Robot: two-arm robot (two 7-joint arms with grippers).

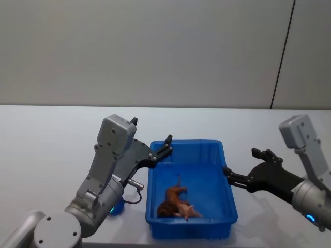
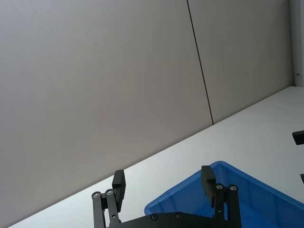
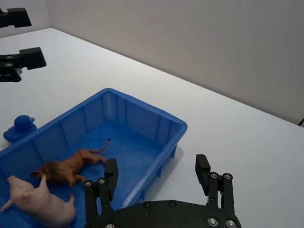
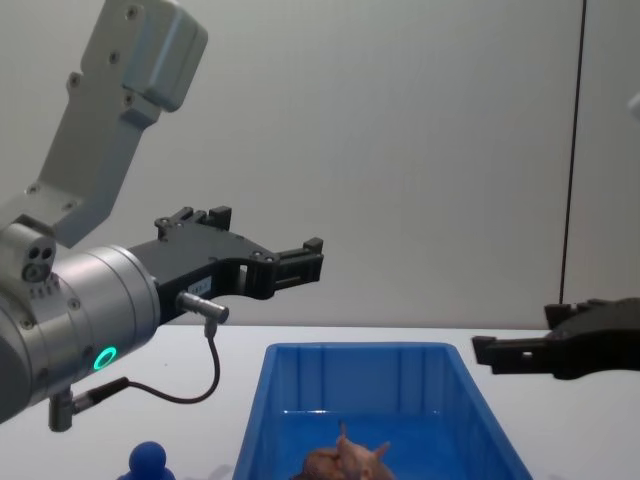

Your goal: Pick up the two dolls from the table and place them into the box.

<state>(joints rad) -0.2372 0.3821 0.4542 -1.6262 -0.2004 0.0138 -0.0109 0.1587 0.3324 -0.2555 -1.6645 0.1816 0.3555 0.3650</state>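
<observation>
The blue box (image 1: 191, 224) stands in the middle of the table. Inside it lie a brown maned lion doll (image 1: 173, 198) and a pinkish-tan animal doll (image 1: 188, 211), side by side near the front wall; they are also in the right wrist view, lion (image 3: 67, 168) and pink animal (image 3: 41, 203). A small blue round-headed figure (image 3: 20, 128) stands on the table outside the box's left wall. My left gripper (image 1: 166, 145) hovers open above the box's far left corner. My right gripper (image 1: 227, 175) hangs open just off the right rim. Both hold nothing.
The white table (image 1: 46, 139) runs wide on both sides of the box, with a grey wall behind. The blue figure (image 4: 150, 461) sits close under my left arm, near the table's front.
</observation>
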